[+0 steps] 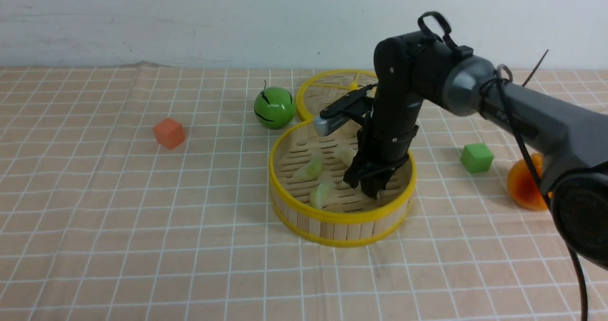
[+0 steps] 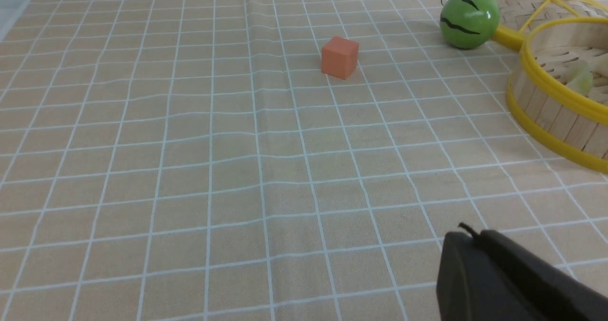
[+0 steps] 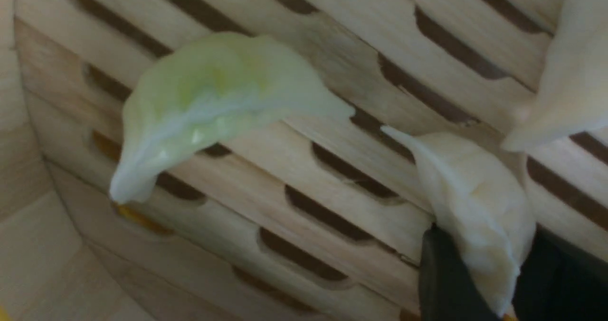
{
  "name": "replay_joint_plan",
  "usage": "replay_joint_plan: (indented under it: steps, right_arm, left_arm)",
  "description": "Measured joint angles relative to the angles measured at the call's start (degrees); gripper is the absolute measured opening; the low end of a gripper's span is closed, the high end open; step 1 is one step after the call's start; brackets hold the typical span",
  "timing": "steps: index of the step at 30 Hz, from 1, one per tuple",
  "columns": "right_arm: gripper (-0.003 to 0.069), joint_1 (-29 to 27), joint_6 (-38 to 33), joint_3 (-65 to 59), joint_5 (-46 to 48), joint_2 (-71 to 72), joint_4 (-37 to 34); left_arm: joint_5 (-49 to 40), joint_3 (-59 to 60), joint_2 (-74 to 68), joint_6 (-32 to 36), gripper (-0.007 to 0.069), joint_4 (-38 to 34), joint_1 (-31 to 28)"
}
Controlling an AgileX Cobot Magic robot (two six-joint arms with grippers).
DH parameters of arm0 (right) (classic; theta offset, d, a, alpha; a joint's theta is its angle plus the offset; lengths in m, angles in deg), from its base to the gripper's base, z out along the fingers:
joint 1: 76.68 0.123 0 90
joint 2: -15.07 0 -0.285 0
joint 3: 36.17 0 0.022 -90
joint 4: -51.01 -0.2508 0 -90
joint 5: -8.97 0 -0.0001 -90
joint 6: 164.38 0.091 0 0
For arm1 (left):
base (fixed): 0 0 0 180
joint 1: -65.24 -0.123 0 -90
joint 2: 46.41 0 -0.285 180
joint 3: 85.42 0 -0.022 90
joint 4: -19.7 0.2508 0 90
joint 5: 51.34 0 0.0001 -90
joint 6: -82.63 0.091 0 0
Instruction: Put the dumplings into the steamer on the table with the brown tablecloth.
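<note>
The steamer (image 1: 342, 216) stands mid-table on the brown tablecloth (image 1: 142, 216). Two pale green dumplings (image 1: 308, 168) (image 1: 322, 193) and a cream one (image 1: 346, 154) lie on its slats. My right gripper (image 1: 373, 188) reaches down inside the basket. In the right wrist view its fingers (image 3: 441, 273) press both sides of a cream dumpling (image 3: 475, 202) that rests on the slatted floor (image 3: 285, 178), beside a green dumpling (image 3: 209, 93) and another cream one (image 3: 570, 74). My left gripper (image 2: 463, 235) is shut and empty over bare cloth, away from the steamer's wall (image 2: 546, 117). It is outside the front view.
The flat woven lid (image 1: 327, 90) lies just behind the steamer, with a green striped ball (image 1: 274, 107) touching its left side. An orange cube (image 1: 169, 133) sits far left. A green cube (image 1: 476, 157) and an orange fruit (image 1: 525, 183) are on the right.
</note>
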Motion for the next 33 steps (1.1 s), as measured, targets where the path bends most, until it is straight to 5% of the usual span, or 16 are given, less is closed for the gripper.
replay_joint_plan:
  steps: [11, 16, 21, 26, 30, 33]
  right_arm:
    - [0.0542, -0.11, 2.30, -0.06, 0.00, 2.67, -5.38]
    - [0.0577, -0.11, 2.73, -0.36, 0.11, 9.67, -2.45]
    - [0.0479, -0.11, 5.15, -0.31, 0.39, 28.39, 0.47]
    - [0.0274, -0.11, 6.40, -1.27, 0.93, 44.19, 0.63]
    - [0.0027, -0.11, 6.63, -12.82, 1.25, 59.25, -0.41]
    - [-0.0018, -0.11, 6.67, -28.64, 0.06, 71.37, -0.01]
  left_arm:
    - [-0.04, 0.00, 0.00, 0.00, 0.0018, 0.00, 0.00]
    - [-0.15, 0.00, 0.00, 0.00, 0.0021, 0.00, 0.00]
    - [-0.26, 0.00, 0.00, 0.00, 0.0029, -0.40, 0.00]
    - [-0.26, 0.00, 0.00, 0.00, 0.0040, -0.40, 0.00]
    - [-0.26, 0.00, 0.00, 0.00, 0.0048, -0.41, 0.00]
    - [-0.29, 0.00, 0.00, 0.00, 0.0052, -0.41, 0.00]
